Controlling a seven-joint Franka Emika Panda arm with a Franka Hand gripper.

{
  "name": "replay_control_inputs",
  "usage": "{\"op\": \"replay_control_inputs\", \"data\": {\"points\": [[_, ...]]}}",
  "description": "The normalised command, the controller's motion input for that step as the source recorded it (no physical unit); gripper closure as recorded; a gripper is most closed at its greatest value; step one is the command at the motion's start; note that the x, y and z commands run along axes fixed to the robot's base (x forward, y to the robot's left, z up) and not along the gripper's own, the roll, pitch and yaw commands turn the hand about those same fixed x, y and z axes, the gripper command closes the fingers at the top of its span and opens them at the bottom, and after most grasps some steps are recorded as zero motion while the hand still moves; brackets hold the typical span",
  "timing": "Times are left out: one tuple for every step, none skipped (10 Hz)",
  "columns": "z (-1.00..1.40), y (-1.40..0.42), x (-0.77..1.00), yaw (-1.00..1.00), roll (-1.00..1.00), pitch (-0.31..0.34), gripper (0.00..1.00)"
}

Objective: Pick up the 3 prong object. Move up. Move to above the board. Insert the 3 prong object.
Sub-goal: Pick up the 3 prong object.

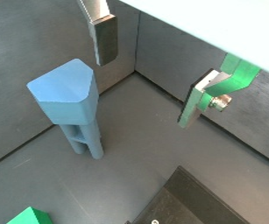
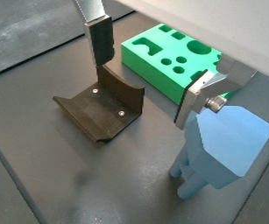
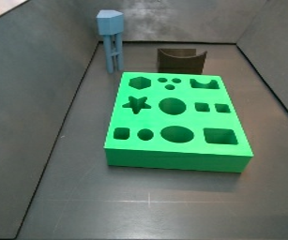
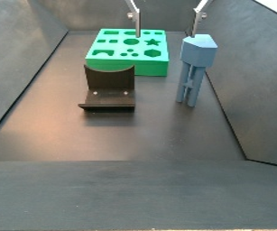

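The 3 prong object [image 4: 195, 68] is light blue and stands upright on its legs on the dark floor, to the right of the board [image 4: 128, 50]. It also shows in both wrist views [image 1: 68, 105] [image 2: 224, 149] and in a side view [image 3: 109, 37]. The board [image 3: 177, 122] is a bright green slab with shaped cutouts, and it also shows in a wrist view [image 2: 172, 57]. My gripper [image 4: 167, 9] hangs open and empty above the floor between the dark curved block and the 3 prong object. Its fingers [image 2: 102, 39] are wide apart. The 3 prong object stands outside the jaws, beside one finger [image 2: 201, 92].
A dark curved block [image 4: 108, 86] sits on the floor in front of the board; it also shows in a wrist view [image 2: 102, 109] and a side view [image 3: 177, 58]. Grey walls [image 4: 243, 81] close in the floor on its sides.
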Motion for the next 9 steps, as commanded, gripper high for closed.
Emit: {"op": "replay_control_inputs", "data": {"points": [[0.0,0.0,-0.29,0.0,0.0,-0.079,0.0],[0.0,0.0,-0.41,-0.03,0.0,-0.13,0.0],[0.0,0.0,-0.4,-0.09,0.0,-0.121,0.0],[0.0,0.0,-0.42,-0.05,0.0,-0.116,0.0],[0.03,0.0,-0.26,0.0,-0.01,-0.091,0.0],[0.0,0.0,-0.19,0.0,-0.04,-0.086,0.0],[0.0,0.0,-0.18,0.0,-0.02,-0.08,0.0],[0.0,-0.03,-0.23,0.0,-0.02,-0.107,0.0],[0.0,-0.05,-0.22,0.0,0.0,-0.096,0.0]]}}
